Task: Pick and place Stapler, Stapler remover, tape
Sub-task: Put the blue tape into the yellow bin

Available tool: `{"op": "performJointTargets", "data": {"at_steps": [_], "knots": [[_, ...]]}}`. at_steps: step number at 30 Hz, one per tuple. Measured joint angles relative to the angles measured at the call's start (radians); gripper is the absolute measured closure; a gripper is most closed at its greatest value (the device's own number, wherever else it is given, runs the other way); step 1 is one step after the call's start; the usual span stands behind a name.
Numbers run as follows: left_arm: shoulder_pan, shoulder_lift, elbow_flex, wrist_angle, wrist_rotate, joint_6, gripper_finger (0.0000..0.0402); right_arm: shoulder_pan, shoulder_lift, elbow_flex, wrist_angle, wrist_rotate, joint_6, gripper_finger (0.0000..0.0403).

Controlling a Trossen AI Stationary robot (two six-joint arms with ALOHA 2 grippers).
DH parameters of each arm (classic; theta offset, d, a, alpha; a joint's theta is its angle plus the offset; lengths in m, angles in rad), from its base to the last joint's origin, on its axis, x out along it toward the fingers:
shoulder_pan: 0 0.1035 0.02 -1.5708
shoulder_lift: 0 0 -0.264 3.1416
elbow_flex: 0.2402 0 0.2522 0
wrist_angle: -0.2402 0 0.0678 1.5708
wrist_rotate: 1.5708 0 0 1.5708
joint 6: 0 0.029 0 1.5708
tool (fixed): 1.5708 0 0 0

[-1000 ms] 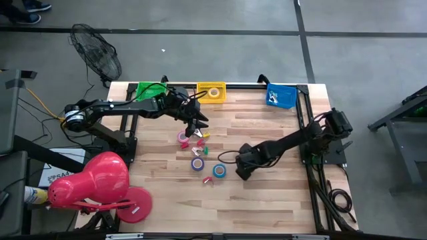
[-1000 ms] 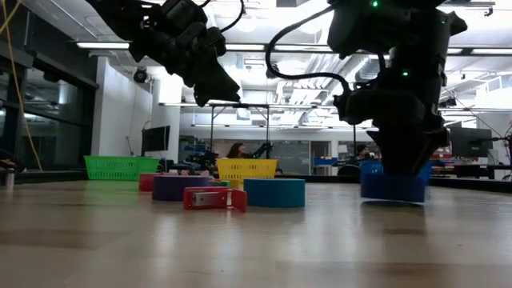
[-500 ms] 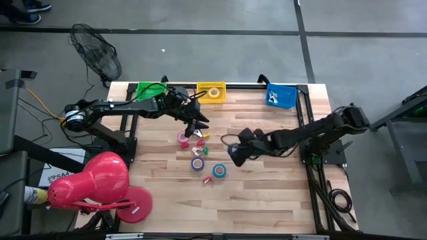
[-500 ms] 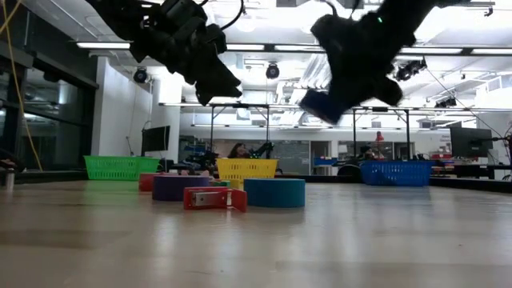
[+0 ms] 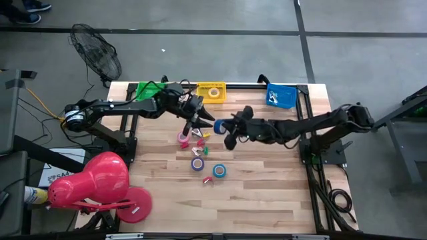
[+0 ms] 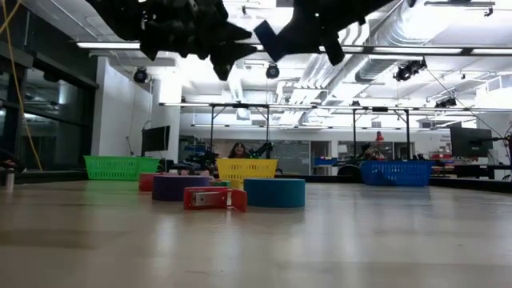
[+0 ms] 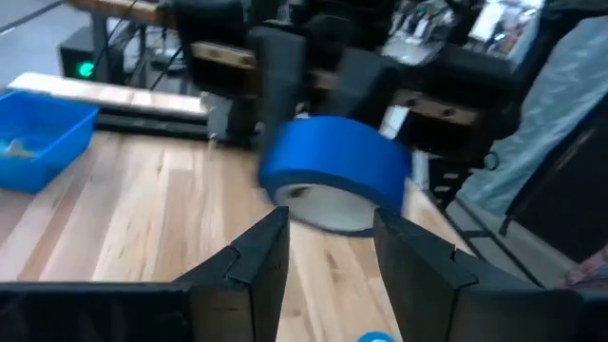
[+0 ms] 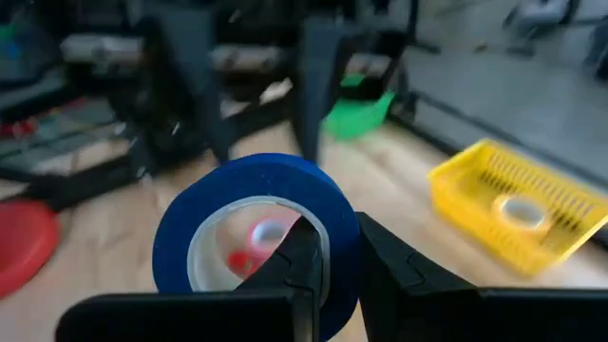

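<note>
Table [image 5: 267, 193], yellow basket [image 5: 211, 91] at back edge. Right gripper [image 8: 328, 261] clenched on blue tape roll [image 8: 256, 228], pinching its wall, raised mid-table facing left gripper [image 7: 328, 247], fingers spread, empty. Roll looks light, stiff; grip through the core. Stapler, remover not identifiable.

Blue tape roll [image 8: 255, 228] with a pale core; baskets green [image 5: 151, 90], yellow [image 5: 211, 89], blue [image 5: 282, 95] — pale striped wooden table [image 5: 267, 187].
</note>
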Motion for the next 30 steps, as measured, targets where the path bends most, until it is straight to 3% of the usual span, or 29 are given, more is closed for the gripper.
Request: {"op": "performJointTargets", "data": {"at_steps": [18,30], "knots": [[-0.003,-0.002,0.0,0.077,0.003,-0.023,0.025,-0.095,0.0,-0.002,0.118,-0.048,-0.077,0.0372],[-0.004,-0.002,0.0,0.076,0.016,-0.025,0.025,-0.088,0.0,-0.002,0.14,-0.055,-0.12,0.0372]]}}
